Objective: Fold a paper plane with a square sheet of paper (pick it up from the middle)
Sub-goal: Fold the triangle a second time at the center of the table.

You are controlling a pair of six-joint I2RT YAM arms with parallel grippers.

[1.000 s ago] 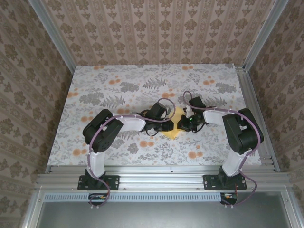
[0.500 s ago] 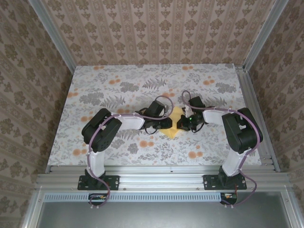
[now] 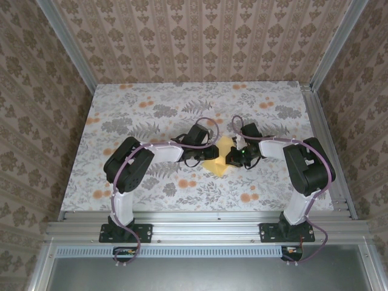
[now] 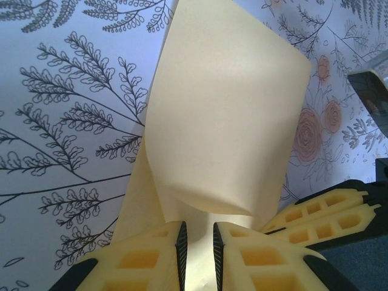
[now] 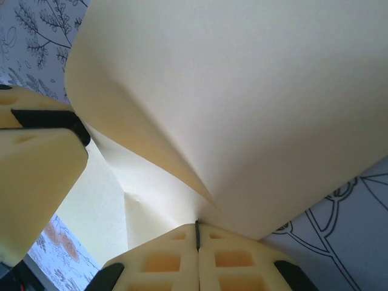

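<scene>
the right gripper pinches the curled square sheet of paper (image 3: 222,155).

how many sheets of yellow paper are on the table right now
1. The square sheet of paper sits mid-table, curled up between the left claw and the right claw; both claws partly cover it from above.

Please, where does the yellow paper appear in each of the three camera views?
Top external: paper at table centre, between both end effectors.
Left wrist: paper rises curled from bottom centre.
Right wrist: paper bulges across the upper and right part.
Shared landmark: floral tablecloth.
</scene>
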